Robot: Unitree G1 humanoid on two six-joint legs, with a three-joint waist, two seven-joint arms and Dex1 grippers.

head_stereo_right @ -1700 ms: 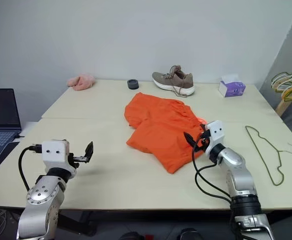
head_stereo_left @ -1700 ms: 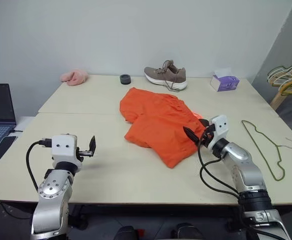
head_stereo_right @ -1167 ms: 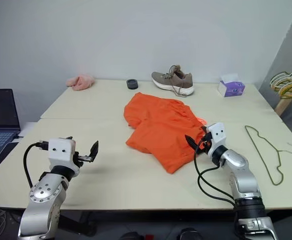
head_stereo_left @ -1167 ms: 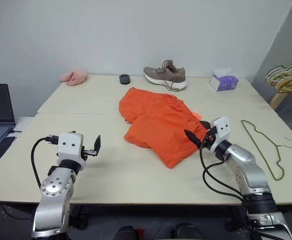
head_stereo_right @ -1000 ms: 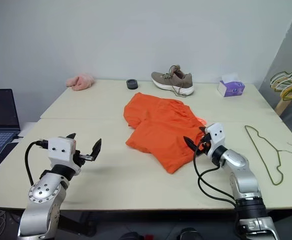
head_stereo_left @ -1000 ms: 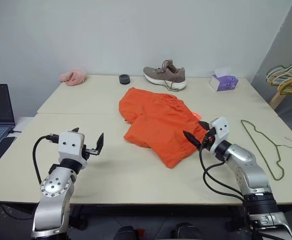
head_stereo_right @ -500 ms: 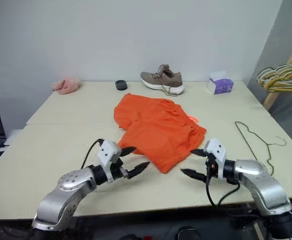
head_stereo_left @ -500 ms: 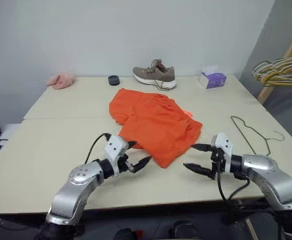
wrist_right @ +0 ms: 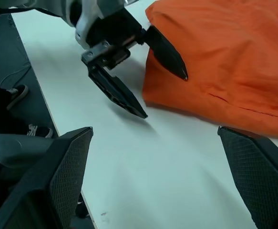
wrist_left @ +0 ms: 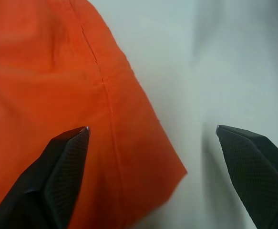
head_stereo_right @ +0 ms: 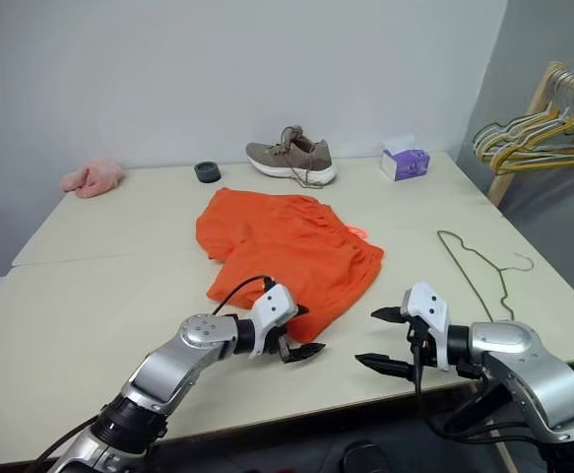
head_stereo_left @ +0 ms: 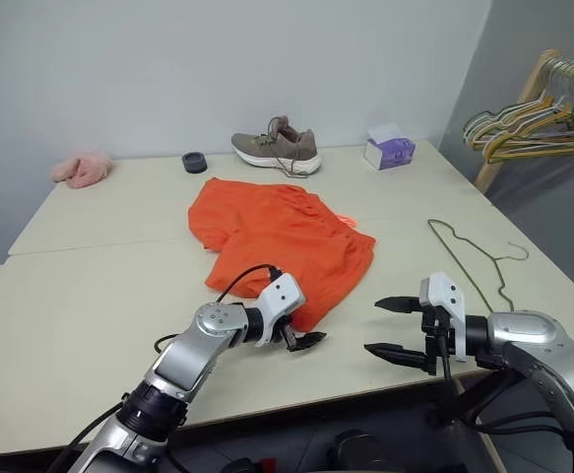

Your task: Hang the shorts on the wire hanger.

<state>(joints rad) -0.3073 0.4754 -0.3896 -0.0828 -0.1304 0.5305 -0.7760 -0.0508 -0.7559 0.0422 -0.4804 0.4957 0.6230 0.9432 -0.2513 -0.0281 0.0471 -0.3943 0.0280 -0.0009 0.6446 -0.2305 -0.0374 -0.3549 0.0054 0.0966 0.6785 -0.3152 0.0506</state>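
The orange shorts [head_stereo_left: 277, 232] lie flat in the middle of the table. My left gripper [head_stereo_left: 301, 333] is open at their near hem, pointing down and to the right. In the left wrist view the hem corner [wrist_left: 129, 143] lies between its open fingers. My right gripper [head_stereo_left: 373, 325] is open and empty near the table's front edge, to the right of the shorts and pointing left toward the left gripper [wrist_right: 164, 95]. The thin wire hanger [head_stereo_left: 469, 258] lies flat on the table to the right, apart from both grippers.
A brown shoe [head_stereo_left: 272, 151], a purple tissue box [head_stereo_left: 389, 150], a small black round thing [head_stereo_left: 195, 162] and a pink fuzzy cloth [head_stereo_left: 82, 168] line the table's far edge. A wooden rack with bunched hangers [head_stereo_left: 533, 113] stands off the table to the right.
The camera has swung to the right. My left gripper moved right and down to the shorts' near hem. My right gripper drew back from the shorts toward the front edge, now pointing left.
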